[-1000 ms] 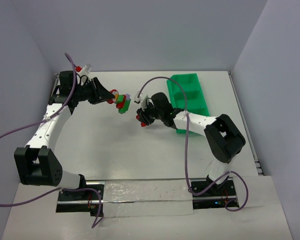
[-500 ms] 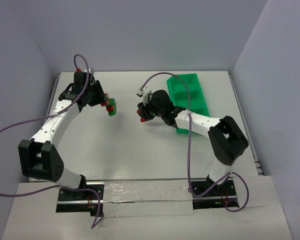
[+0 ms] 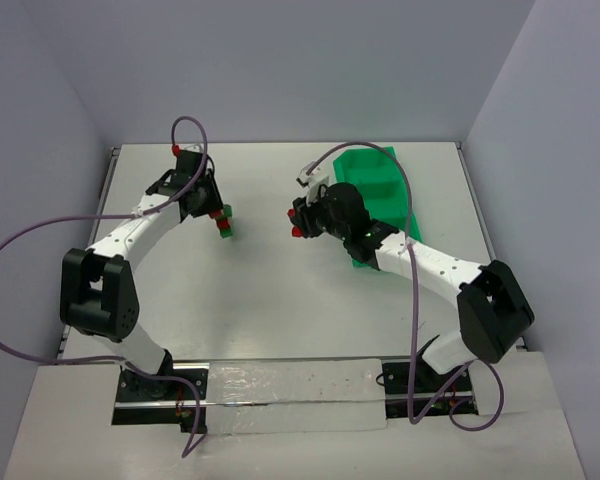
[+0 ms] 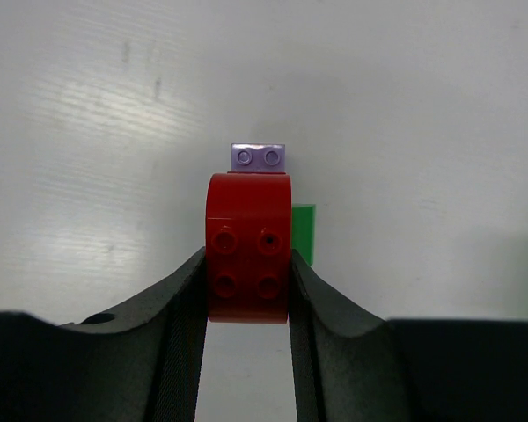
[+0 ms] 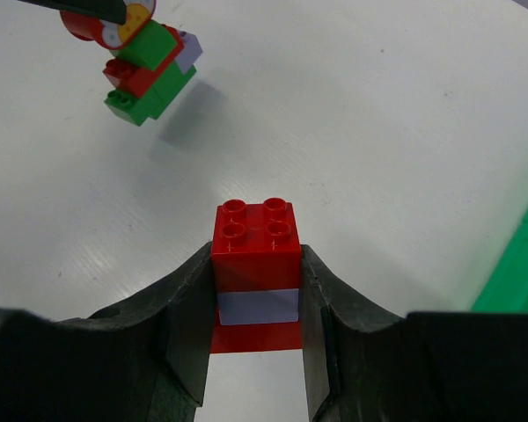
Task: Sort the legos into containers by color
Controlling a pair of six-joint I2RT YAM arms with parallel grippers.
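Left tool: clamped tight on a red, purple and green lego cluster, held above the desk, upper left of centre in the top view. Right tool: closed on a red lego stack with a pale band, just left of the green tray, which lies right of centre.

L gripper, R gripper farther apart

Bright, even overhead light leaves the white table a bit washed out, shadows soft and faint, streaky glare on it in the left wrist view, soft shadow beside the brick cluster, red brick crisp.
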